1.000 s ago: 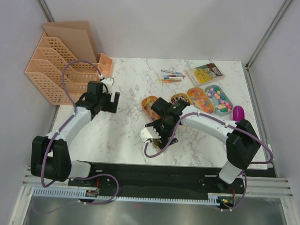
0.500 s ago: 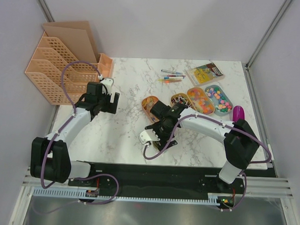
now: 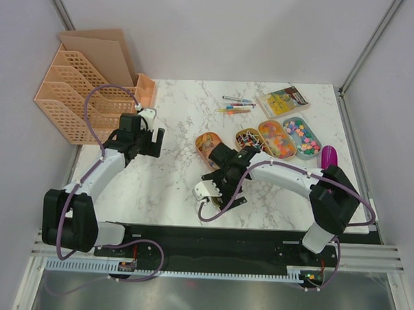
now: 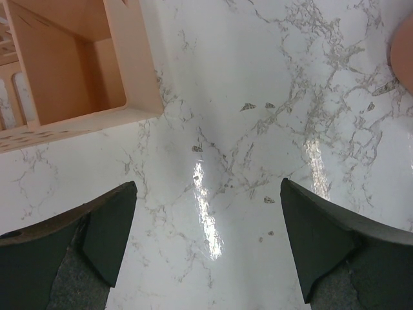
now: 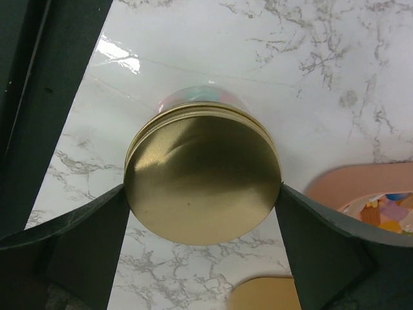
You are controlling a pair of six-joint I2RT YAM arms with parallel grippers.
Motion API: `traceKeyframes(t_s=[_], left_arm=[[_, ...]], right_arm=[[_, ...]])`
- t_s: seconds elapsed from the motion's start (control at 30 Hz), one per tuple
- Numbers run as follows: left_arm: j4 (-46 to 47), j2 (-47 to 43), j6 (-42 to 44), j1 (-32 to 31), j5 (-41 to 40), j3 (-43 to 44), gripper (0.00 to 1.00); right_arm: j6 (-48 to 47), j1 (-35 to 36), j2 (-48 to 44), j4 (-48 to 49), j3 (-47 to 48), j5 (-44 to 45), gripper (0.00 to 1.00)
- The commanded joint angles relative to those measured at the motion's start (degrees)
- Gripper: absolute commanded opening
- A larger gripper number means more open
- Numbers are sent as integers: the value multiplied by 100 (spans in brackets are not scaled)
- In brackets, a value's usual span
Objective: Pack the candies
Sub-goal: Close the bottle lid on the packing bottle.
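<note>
Four oval trays of candies lie in a row: yellow-orange gummies [image 3: 207, 144], dark and white wrapped ones [image 3: 247, 137], orange mixed bits [image 3: 276, 137] and pastel pieces [image 3: 302, 136]. My right gripper [image 3: 210, 187] is open around a small clear jar with a round gold lid [image 5: 201, 188]; the fingers are on both sides of the lid, and pastel colour shows through the jar. The jar sits on the marble, just in front of the gummy tray. My left gripper [image 3: 151, 140] is open and empty over bare marble [image 4: 208, 187], left of the trays.
An orange file organiser [image 3: 79, 94] stands at the back left, with its corner in the left wrist view [image 4: 77, 71]. Coloured pens [image 3: 236, 105] and a yellow packet [image 3: 283, 101] lie behind the trays. A purple scoop [image 3: 328, 155] lies at the right. A second gold shape [image 5: 261, 294] lies below the jar.
My right gripper has shifted slightly toward the near edge, uncovering more of the second tray. The left arm has barely moved.
</note>
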Motion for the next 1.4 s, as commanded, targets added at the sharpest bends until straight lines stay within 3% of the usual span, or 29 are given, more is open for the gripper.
traceKeyframes(t_s=[0.0,0.57,0.6,0.67,0.7,0.73,0.77,0.8,0.87,0.9,0.93,1.37], left_arm=[[220,-137,-64,27,75,-10,100],[229,-146,-90,27,251,183,100],[220,-163,-99,27,321,183,100],[212,-172,-143,27,418,131,98],[212,-172,-169,19,601,26,93],[220,-198,-178,19,707,-36,89],[247,-207,-204,19,830,-202,76],[264,-259,-205,19,1136,-282,69],[317,-330,-222,10,1410,-431,54],[352,-356,-231,10,1533,-562,39],[352,-426,-240,10,1665,-599,36],[414,-541,-222,10,1526,-678,36]], right_arm=[[132,13,-408,221,-266,170,98],[765,-259,-1735,249,-1049,848,96],[756,-303,-1936,196,-1032,682,91],[721,-321,-2061,126,-927,480,65],[773,-312,-2061,125,-865,270,33],[800,-286,-2044,160,-786,224,21],[826,-234,-1992,282,-760,241,10],[879,-181,-1948,362,-751,258,1],[870,-93,-1738,407,-672,206,0],[844,-58,-1632,363,-637,197,0],[809,47,-1518,302,-567,197,0],[976,426,-725,416,-900,284,0]])
